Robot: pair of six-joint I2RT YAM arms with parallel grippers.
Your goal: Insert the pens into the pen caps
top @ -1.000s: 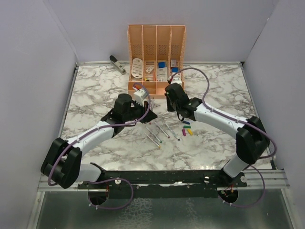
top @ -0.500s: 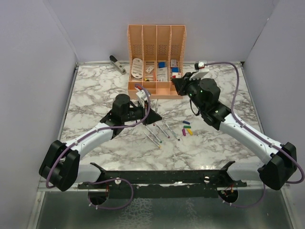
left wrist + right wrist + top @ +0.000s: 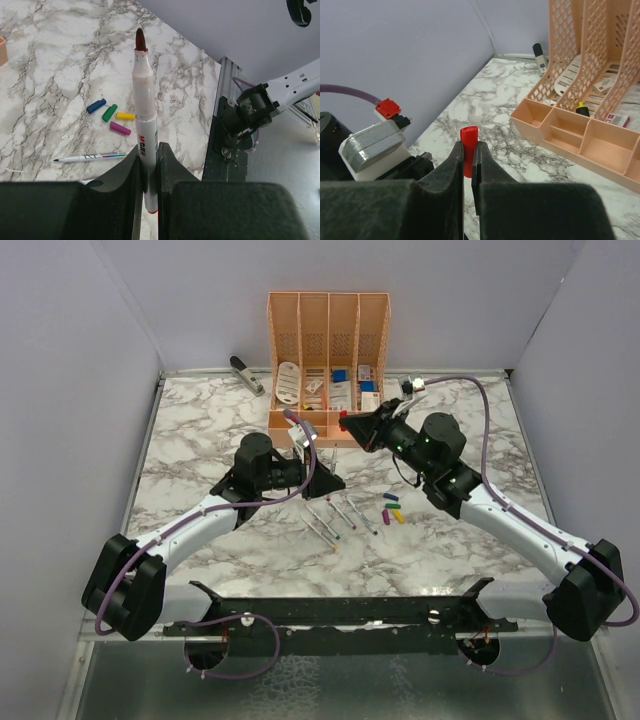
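Observation:
My left gripper [image 3: 148, 155] is shut on a white pen [image 3: 142, 115] whose dark red tip points up and away; in the top view the gripper [image 3: 325, 481] is held above the table's middle. My right gripper [image 3: 468, 150] is shut on a red pen cap [image 3: 468, 142], raised just in front of the organizer in the top view [image 3: 352, 424], a short way from the left gripper. Blue [image 3: 96, 106], green [image 3: 109, 112], yellow [image 3: 125, 116] and purple [image 3: 120, 128] caps lie together on the table. Four pens [image 3: 340, 514] lie beside them.
An orange desk organizer [image 3: 327, 365] with small items stands at the back centre; its front trays show in the right wrist view [image 3: 585, 137]. A black-and-silver stapler [image 3: 246, 375] lies at the back left. The left arm's wrist camera [image 3: 372, 147] is close to the left of the red cap.
The right arm swung out from the table's middle, stretched toward the organizer, then brought the red cap leftward toward the left gripper. The left gripper edged right with its pen.

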